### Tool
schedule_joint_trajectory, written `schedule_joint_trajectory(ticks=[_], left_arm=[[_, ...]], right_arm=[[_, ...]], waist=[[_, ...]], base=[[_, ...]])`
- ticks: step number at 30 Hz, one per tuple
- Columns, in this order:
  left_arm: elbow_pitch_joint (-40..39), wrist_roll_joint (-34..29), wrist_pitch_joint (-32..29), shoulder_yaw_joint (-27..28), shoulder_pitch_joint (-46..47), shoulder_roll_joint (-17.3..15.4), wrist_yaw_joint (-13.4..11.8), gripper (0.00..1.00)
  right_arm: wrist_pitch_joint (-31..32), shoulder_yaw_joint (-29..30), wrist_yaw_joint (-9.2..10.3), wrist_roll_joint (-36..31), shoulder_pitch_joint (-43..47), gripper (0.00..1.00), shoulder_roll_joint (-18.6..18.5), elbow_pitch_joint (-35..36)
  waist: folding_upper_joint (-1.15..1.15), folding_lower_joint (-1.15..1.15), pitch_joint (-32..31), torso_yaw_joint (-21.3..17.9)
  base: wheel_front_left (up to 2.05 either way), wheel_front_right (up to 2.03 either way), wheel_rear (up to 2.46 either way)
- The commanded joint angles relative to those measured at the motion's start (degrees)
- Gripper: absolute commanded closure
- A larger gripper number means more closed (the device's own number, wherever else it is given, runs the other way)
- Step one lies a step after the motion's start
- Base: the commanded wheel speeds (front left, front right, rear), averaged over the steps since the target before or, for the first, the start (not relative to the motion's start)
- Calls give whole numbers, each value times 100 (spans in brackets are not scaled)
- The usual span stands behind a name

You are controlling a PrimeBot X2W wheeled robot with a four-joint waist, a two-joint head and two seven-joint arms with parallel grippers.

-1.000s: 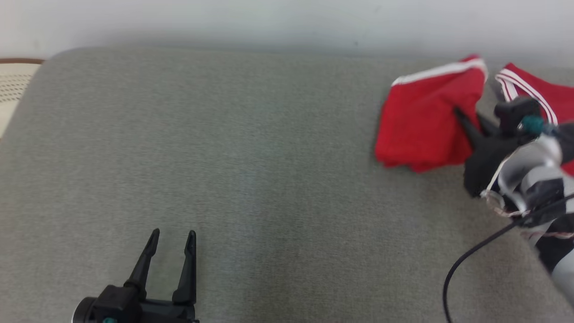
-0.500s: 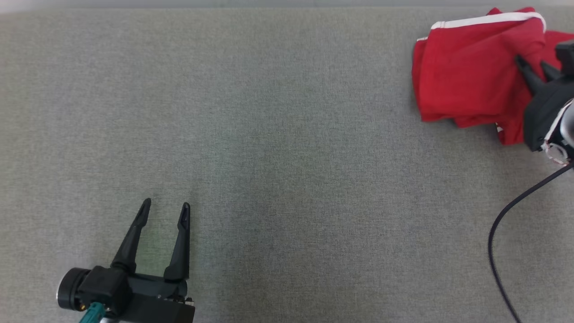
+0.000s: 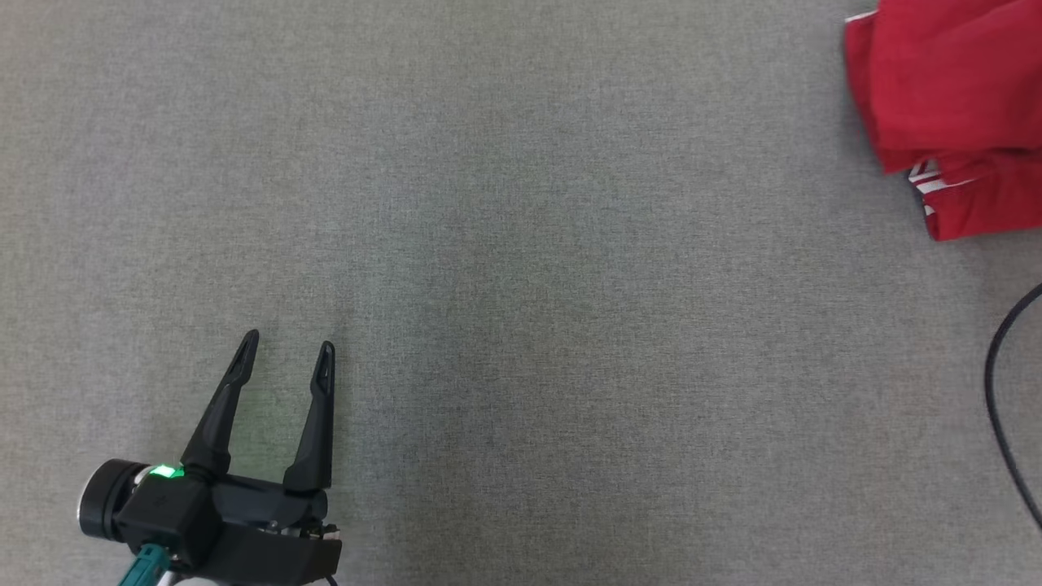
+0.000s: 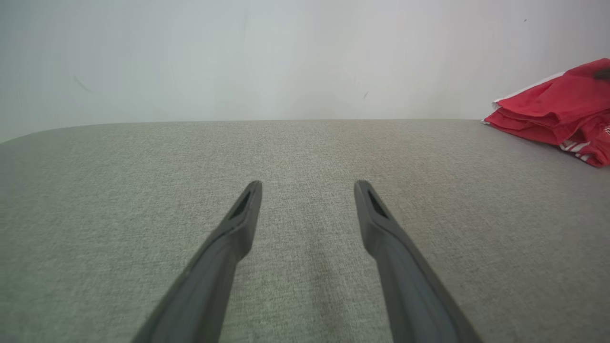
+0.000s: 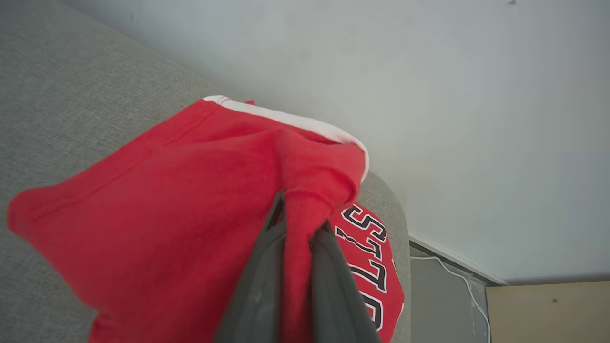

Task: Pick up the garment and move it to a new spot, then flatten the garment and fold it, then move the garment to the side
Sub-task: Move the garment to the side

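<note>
The garment [image 3: 952,98] is red with white trim and black lettering; it lies bunched at the far right of the grey padded surface [image 3: 521,268]. In the left wrist view the garment [image 4: 562,107] sits at the right edge. My right gripper [image 5: 298,212] is shut on a fold of the garment [image 5: 167,209], with red cloth pinched between its fingers and lifted into a peak. My left gripper [image 3: 286,346] rests low at the lower left, open with nothing between its fingers, far from the cloth; the left wrist view shows the left gripper [image 4: 307,186] over bare fabric.
A black cable [image 3: 1005,407] curves down the right edge of the head view. A pale wall [image 4: 286,57] stands behind the surface. Past the surface's rounded end lie a floor strip with a white cord [image 5: 452,274] and a beige panel [image 5: 548,309].
The head camera has tilted down and the right gripper has carried the garment right, so the wall and the right gripper left its view and the garment slid to the upper right corner. The left gripper stays open.
</note>
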State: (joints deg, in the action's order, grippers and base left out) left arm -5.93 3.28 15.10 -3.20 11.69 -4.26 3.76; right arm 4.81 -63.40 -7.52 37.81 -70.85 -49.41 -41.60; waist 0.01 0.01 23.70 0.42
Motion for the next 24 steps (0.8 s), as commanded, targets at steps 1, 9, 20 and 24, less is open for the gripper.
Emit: schedule_joint_trajectory(ticks=[1,9,20,24], left_arm=[[-47,-54,5,23,-32,-41,6,0],[-228,-74,5,57,-75,-33,-16,0],[-314,-52,5,100,18,-75,45,0],[-357,-88,5,88,12,-68,31,0]], right_arm=[[59,-175,8,95,-153,100,-143,66],[264,-825,8,173,-660,100,-752,330],[503,-1002,8,-208,-1010,100,-1293,705],[576,-1009,8,-273,-1047,100,-1349,747]], waist=[[-1,-1,34,32],[-1,-1,135,8],[-1,-1,311,-67],[-1,-1,334,-82]], base=[[0,0,0],[0,0,0],[0,0,0],[0,0,0]])
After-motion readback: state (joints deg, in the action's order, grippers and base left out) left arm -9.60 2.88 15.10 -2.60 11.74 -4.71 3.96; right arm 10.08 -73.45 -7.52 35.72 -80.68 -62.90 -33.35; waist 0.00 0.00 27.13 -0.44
